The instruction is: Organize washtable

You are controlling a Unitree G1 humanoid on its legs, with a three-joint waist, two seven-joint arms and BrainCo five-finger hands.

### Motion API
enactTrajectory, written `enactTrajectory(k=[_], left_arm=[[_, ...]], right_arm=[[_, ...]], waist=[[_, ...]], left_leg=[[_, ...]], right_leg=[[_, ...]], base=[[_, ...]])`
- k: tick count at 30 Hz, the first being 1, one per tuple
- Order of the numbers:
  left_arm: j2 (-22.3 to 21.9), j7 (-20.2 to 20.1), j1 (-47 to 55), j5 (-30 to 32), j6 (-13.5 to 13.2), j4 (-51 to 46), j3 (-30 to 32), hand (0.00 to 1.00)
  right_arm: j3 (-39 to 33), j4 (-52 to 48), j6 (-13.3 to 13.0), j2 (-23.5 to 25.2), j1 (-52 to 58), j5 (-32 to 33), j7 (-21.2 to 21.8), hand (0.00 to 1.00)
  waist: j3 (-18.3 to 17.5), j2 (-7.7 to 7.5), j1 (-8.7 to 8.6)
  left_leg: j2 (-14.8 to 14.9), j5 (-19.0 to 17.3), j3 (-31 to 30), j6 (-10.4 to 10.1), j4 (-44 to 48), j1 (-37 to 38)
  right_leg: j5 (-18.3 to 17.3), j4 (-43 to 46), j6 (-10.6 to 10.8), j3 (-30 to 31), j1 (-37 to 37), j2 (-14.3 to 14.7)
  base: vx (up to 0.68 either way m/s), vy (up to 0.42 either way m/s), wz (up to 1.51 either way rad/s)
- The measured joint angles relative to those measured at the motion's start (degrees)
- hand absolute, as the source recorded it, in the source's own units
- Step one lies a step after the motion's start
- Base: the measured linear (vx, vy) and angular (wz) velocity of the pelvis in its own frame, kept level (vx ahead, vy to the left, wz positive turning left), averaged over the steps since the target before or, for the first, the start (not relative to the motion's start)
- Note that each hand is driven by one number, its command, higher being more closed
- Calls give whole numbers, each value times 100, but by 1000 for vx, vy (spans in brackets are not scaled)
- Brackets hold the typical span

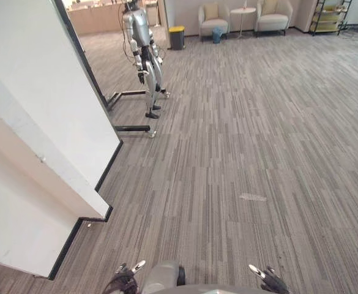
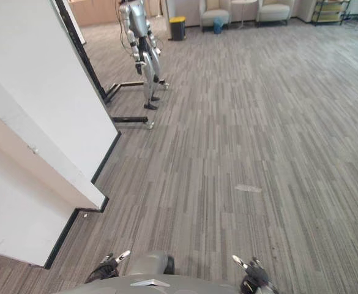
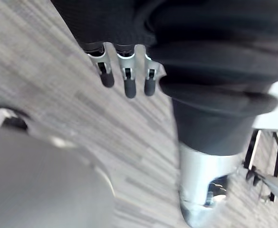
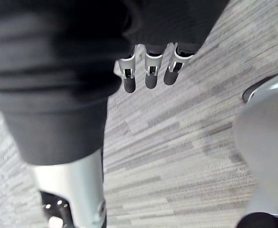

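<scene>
My left hand (image 1: 125, 275) hangs low at the bottom edge of the eye views, over grey striped carpet (image 1: 240, 141). My right hand (image 1: 269, 280) hangs the same way at the other side. In the left wrist view the fingers (image 3: 125, 78) point down at the carpet, relaxed, with nothing in them. The right hand's fingers (image 4: 148, 73) look the same in its own wrist view, straight and empty.
A white partition wall (image 1: 38, 141) with a black base runs along the left. Another humanoid robot (image 1: 143, 49) hangs on a black wheeled stand. At the far end are a yellow bin (image 1: 177, 37), two armchairs (image 1: 214, 21) and a shelf (image 1: 330, 15).
</scene>
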Motion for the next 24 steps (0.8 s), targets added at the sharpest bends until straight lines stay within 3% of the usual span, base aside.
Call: enactTrajectory(k=[2, 3, 4, 5, 6, 7, 8, 9, 10, 11, 12, 13, 14, 16, 17, 18, 19, 22, 24], left_arm=[[32, 45, 256, 9, 25, 77, -12, 0], [58, 60, 375, 7, 57, 85, -3, 0], [222, 72, 525, 17, 117, 99, -18, 0], [260, 76, 553, 17, 125, 104, -2, 0], [421, 73, 508, 28, 126, 120, -14, 0], [516, 80, 389, 29, 123, 126, -54, 0], [589, 84, 115, 33, 121, 123, -191, 0], [623, 92, -17, 58, 127, 119, -292, 0], [655, 103, -178, 78, 120, 118, -574, 0], [587, 100, -395, 76, 109, 108, -927, 0], [527, 95, -481, 73, 89, 85, -1091, 0], [374, 86, -618, 47, -3, 56, -1325, 0], [295, 83, -675, 44, -35, 48, -1385, 0], [154, 84, -829, -5, -99, 59, -1372, 0], [87, 72, -780, -4, -121, 88, -1380, 0], [78, 69, -769, -4, -114, 114, -1378, 0], [8, 86, -777, 24, -100, 225, -1348, 0], [-200, 67, -746, 11, -97, 296, -1041, 0], [-204, 18, -727, -7, -90, 316, -827, 0]], right_arm=[[21, -4, -20, 42, 25, 0, 6, 0], [13, -2, -3, 67, 112, -1, 3, 0], [14, -1, 14, 161, 315, -2, 5, 0], [-69, -1, 18, 198, 369, -5, 10, 0], [-312, 18, 44, 309, 392, -10, 8, 0], [-511, 23, 46, 408, 417, -27, 23, 0], [-759, 29, 44, 518, 419, -64, 40, 0], [-742, 22, 40, 520, 383, -67, 47, 0], [-705, -1, 33, 483, 323, -71, 58, 0], [-713, -12, 16, 424, 359, -73, 66, 0], [-722, -2, 25, 403, 379, -73, 67, 0], [-759, -40, -13, 355, 370, -57, 64, 0], [-707, -41, -14, 347, 370, -60, 60, 0], [-695, -19, -14, 362, 361, -60, 60, 0], [-662, 49, 1, 408, 343, -71, 58, 0], [-657, 138, -4, 443, 340, -72, 59, 0], [-696, 236, -7, 444, 324, -71, 52, 0], [-495, 462, 28, 169, 407, -82, 34, 0], [-460, 463, 27, 96, 405, -129, 36, 0]], waist=[[-37, -56, 86], [-115, -160, 129], [-323, -479, 237], [-423, -530, 272], [-465, -783, 224], [-495, -928, 187], [-444, -999, 119], [-415, -1029, 99], [-338, -942, 36], [-341, -722, -51], [-353, -608, -58], [-277, -406, -70], [-272, -408, -75], [-267, -460, -152], [-264, -648, -177], [-241, -754, -178], [-203, -735, -238], [-248, -453, -176], [-246, -397, -187]], left_leg=[[-74, 270, -323, -165, -1661, -33], [-109, 376, -430, -207, -1752, -117], [-239, 881, -57, -297, -1702, -54], [-314, 1175, 43, -207, -1715, 10], [-594, 1263, 98, 143, -1575, 170], [-768, 1099, 111, 247, -1592, 373], [-913, 947, 39, 378, -1680, 671], [-981, 924, -2, 415, -1744, 838], [-1021, 907, -166, 440, -1847, 1202], [-945, 905, -390, 443, -1995, 1558], [-885, 905, -460, 443, -2143, 1743], [-743, 901, -540, 446, -2643, 2324], [-729, 900, -550, 447, -2804, 2510], [-596, 551, -598, 451, -2985, 2789], [-631, 404, -661, 360, -2877, 2796], [-675, 318, -720, 324, -2809, 2795], [-644, 203, -844, 273, -2680, 2805], [-287, 55, -968, 79, -2687, 2980], [-157, 28, -999, 35, -2760, 3009]], right_leg=[[-314, -168, 138, 159, 413, -121], [-473, -265, 212, 216, 615, -253], [-577, -328, 466, 431, 858, -543], [-581, -43, 482, 542, 806, -617], [-403, 1022, 724, 718, 523, -804], [97, 2069, 804, 822, 141, -847], [1276, 3386, 804, 931, -420, -760], [1478, 3915, 745, 948, -688, -750], [1421, 4487, 720, 895, -1076, -725], [1245, 4522, 676, 688, -1365, -725], [1140, 4387, 680, 580, -1508, -755], [890, 3633, 706, 458, -1657, -861], [816, 3270, 759, 469, -1706, -880], [741, 1891, 800, 514, -1762, -832], [1214, 367, 870, 632, -1648, -775], [1611, -26, 787, 635, -1622, -784], [1616, 20, 948, 575, -1575, -794], [1613, -429, 832, 330, -1225, -523], [1644, -577, 780, 302, -1141, -396]], base=[[662, 120, -51], [952, 231, -60], [843, 216, -50], [897, 267, -31], [701, 221, 0], [689, 258, 35], [428, 168, 39], [298, 150, 40], [157, 133, 38], [108, 127, 37], [13, 193, 31], [-34, 156, 12], [-102, 140, 15], [-158, -11, 29], [-155, -130, 30], [-60, -186, 35], [156, -158, 44], [215, -135, 17], [153, -114, -4]])
